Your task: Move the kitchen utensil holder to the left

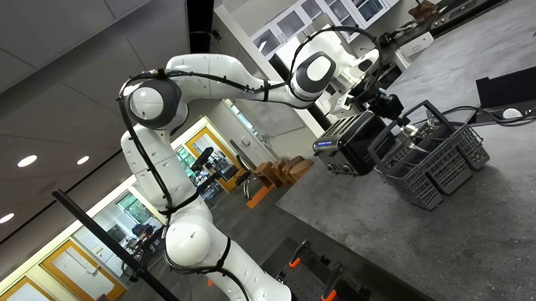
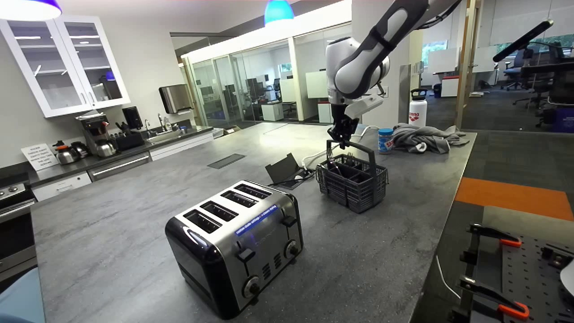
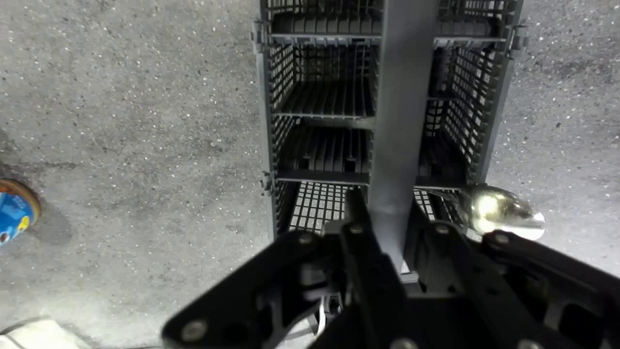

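The kitchen utensil holder [image 2: 358,193], a dark grey basket with grid walls, was upright at the right side of the table [image 2: 134,202] in an exterior view, beyond the toaster [image 2: 234,244] and to its right. The fingers [image 3: 363,252] were narrow, holding its arched handle [image 3: 399,111] with one on each side; the handle ran lengthwise over the middle. Dividers split the holder into several compartments. In the wrist view a shiny spoon [image 3: 503,213] leaned out at the near right end, its bowl past the right rim. In an exterior view other slim metal pieces [image 1: 430,118] showed by the handle, too small to name.

The toaster had four dark slots in its top; whatever they held could not be seen. Farther off, on the right, a jar [image 2: 385,142] with a blue lid and printed label stood just beside a crumpled grey cloth [image 2: 421,140], its contents hidden. A white bottle [image 2: 418,112] with a black cap rose behind the cloth. At the far left a carafe [image 2: 106,148] sat under a coffee maker [image 2: 92,128].
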`<control>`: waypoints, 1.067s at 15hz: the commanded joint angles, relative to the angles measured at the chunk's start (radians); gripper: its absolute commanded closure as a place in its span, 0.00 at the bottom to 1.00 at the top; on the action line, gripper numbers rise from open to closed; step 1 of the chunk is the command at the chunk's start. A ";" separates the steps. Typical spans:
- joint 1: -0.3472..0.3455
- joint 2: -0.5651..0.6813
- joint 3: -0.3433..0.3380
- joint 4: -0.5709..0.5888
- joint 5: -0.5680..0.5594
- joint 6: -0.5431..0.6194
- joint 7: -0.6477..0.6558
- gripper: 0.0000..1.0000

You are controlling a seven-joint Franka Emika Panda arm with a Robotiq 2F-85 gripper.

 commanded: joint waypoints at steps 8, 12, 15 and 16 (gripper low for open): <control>0.010 -0.086 -0.013 -0.072 -0.029 0.005 0.023 0.41; -0.012 -0.191 0.004 -0.099 0.008 -0.044 -0.096 0.11; -0.017 -0.277 0.005 -0.109 0.020 -0.151 -0.179 0.00; -0.019 -0.300 0.005 -0.112 0.022 -0.179 -0.200 0.00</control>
